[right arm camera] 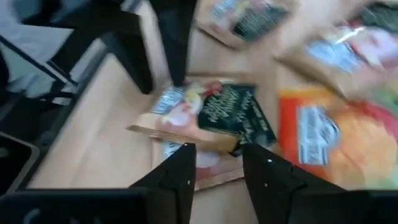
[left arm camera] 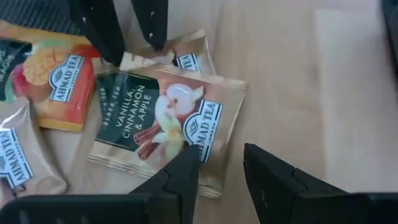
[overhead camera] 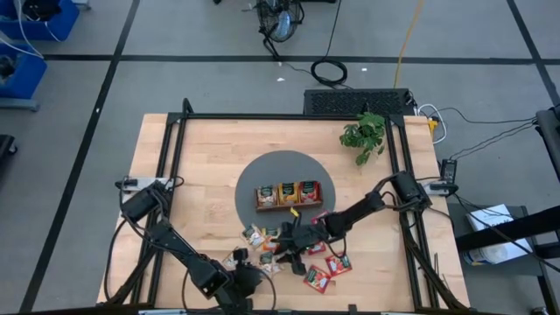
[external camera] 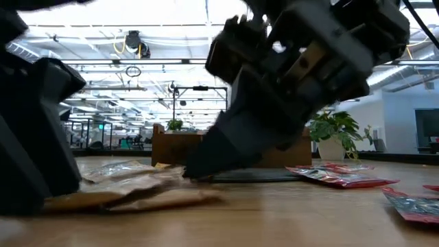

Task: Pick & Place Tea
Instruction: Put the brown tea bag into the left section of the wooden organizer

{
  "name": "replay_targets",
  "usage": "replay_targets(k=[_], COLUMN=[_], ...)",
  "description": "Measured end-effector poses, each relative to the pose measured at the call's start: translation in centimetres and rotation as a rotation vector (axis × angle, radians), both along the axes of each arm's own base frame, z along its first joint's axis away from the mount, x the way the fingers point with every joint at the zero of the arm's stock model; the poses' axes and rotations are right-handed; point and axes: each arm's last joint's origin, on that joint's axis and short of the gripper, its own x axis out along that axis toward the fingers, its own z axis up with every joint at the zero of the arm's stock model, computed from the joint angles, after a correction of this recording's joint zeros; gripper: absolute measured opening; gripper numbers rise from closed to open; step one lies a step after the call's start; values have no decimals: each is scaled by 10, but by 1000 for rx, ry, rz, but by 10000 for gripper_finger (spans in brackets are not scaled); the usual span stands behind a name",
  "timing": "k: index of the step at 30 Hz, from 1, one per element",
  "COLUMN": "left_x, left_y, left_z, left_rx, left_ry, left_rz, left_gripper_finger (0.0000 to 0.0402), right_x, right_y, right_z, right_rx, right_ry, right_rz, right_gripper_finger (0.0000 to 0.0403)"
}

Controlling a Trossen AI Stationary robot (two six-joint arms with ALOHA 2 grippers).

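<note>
Loose tea sachets (overhead camera: 297,254), red, orange and tan-and-green, lie flat on the wooden table near its front edge. One tan-and-green sachet (left arm camera: 165,121) lies between both grippers. My left gripper (left arm camera: 221,174) stands open over its near corner. My right gripper (right arm camera: 214,168) comes from the opposite side, slanting down and open, its fingertips (left arm camera: 115,50) at the sachet's far edge. An orange sachet (right arm camera: 336,143) lies beside it. The brown wooden tray (overhead camera: 289,194) on the grey round mat holds more sachets. My left gripper has one finger (left arm camera: 183,177) over the tan-and-green sachet's near corner (left arm camera: 208,186); whether it touches cannot be told. My right gripper stands with its open fingers (right arm camera: 180,174) over the sachet's raised edge (right arm camera: 186,138); whether it touches cannot be told either.
A small potted plant (overhead camera: 365,136) stands at the table's far right. Red sachets (external camera: 339,175) lie toward the right near edge. A black frame (overhead camera: 175,175) runs along the table's sides. A second tan sachet (left arm camera: 189,56) lies under the first.
</note>
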Motion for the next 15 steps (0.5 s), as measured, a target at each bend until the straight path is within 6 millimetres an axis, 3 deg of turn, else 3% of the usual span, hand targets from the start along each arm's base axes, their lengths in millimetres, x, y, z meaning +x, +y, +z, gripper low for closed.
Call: replay_targets(k=[15], left_x=[6], left_y=[3], left_z=[-11], left_rx=[13], left_ry=[2], left_rz=[19], left_gripper_finger=[133], right_x=[-1], right_y=[1], right_z=[0], right_rx=[71], right_ry=[39], right_rz=[17], right_gripper_finger=[124])
